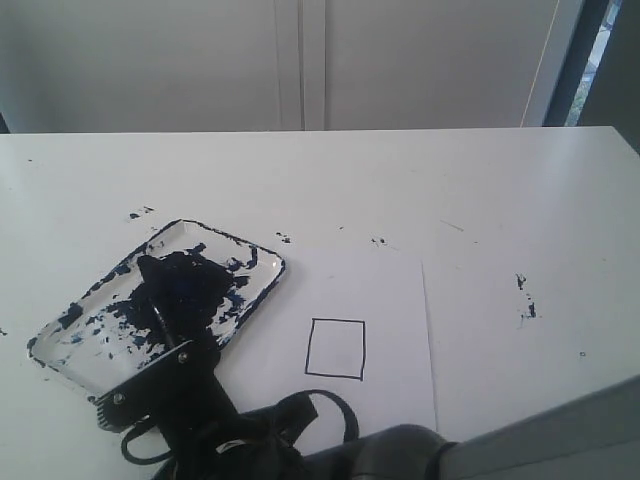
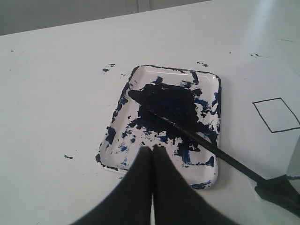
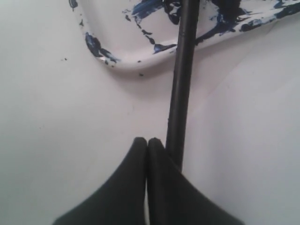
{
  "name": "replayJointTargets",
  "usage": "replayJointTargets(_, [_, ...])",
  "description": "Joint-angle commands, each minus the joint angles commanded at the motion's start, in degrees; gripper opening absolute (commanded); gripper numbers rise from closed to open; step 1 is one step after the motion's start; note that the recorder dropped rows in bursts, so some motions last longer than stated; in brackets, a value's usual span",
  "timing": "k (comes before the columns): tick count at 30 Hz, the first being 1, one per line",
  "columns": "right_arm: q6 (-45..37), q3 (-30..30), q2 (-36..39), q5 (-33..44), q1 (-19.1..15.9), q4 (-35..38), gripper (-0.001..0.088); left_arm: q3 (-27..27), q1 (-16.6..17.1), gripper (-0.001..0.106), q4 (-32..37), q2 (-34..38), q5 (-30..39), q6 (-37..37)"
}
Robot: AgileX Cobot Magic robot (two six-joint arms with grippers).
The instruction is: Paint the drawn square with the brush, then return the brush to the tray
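Observation:
The tray [image 1: 258,252], white and smeared with dark blue paint, lies at the table's left. The brush [image 1: 166,323] rests with its tip in the paint, its black handle crossing the tray's near rim. My right gripper [image 1: 172,368] has reached across to that rim and is shut. Up close, the brush [image 3: 183,84] runs alongside the shut right gripper [image 3: 147,140], outside the closed jaws, past the tray corner [image 3: 123,63]. My left gripper [image 2: 152,148] is shut and empty, held back short of the tray [image 2: 142,78]. The drawn square [image 1: 335,348] is white inside; the left wrist view also shows the drawn square [image 2: 276,115] and the brush [image 2: 211,147].
The square is drawn on a white paper sheet [image 1: 385,290] right of the tray. Dark paint specks [image 1: 525,295] dot the table. A black cable loop [image 1: 325,405] and the grey arm [image 1: 540,440] fill the near edge. A pale wall stands behind the table.

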Motion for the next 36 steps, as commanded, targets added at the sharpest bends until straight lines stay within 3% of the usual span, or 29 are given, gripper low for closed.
replayJointTargets(8, [-3.9,0.0,0.0,-0.1,-3.7,0.0,0.0000,0.0,0.0,0.000,0.0,0.0,-0.1,0.0])
replayJointTargets(16, [-10.2,-2.3,-0.4,-4.3,-4.9,0.0,0.0000,0.0,0.0,0.000,0.0,0.0,-0.1,0.0])
replayJointTargets(18, [-10.6,-3.4,-1.9,-4.3,-4.9,0.0,0.0000,0.0,0.0,0.000,0.0,0.0,-0.1,0.0])
replayJointTargets(23, [-20.6,-3.0,-9.9,-3.9,-4.5,0.0,0.0000,0.0,0.0,0.000,0.0,0.0,-0.1,0.0])
replayJointTargets(28, [-21.5,-0.3,-17.1,-1.7,-2.8,0.0,0.0000,0.0,0.0,0.000,0.2,0.0,-0.1,0.0])
replayJointTargets(36, [-18.4,9.9,-25.2,-0.1,0.6,0.0,0.0000,0.0,0.0,0.000,0.2,0.0,0.0,0.0])
